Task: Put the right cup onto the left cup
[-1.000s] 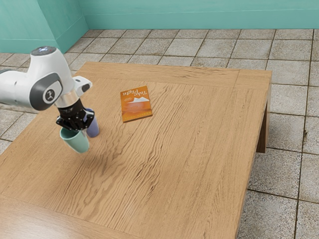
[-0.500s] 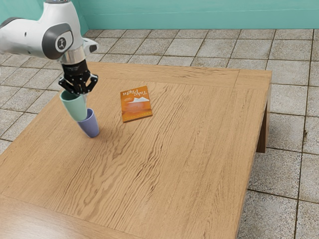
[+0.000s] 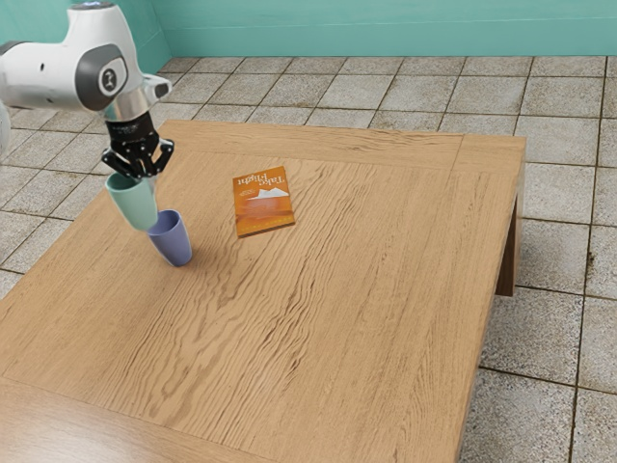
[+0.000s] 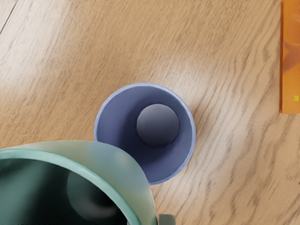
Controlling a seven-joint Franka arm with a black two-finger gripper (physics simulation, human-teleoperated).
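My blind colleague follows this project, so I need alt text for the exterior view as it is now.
A black robot gripper holds a teal cup raised close to a purple-blue cup that stands open end up on a wooden table. An orange book lies toward the exterior view's right of the cups.
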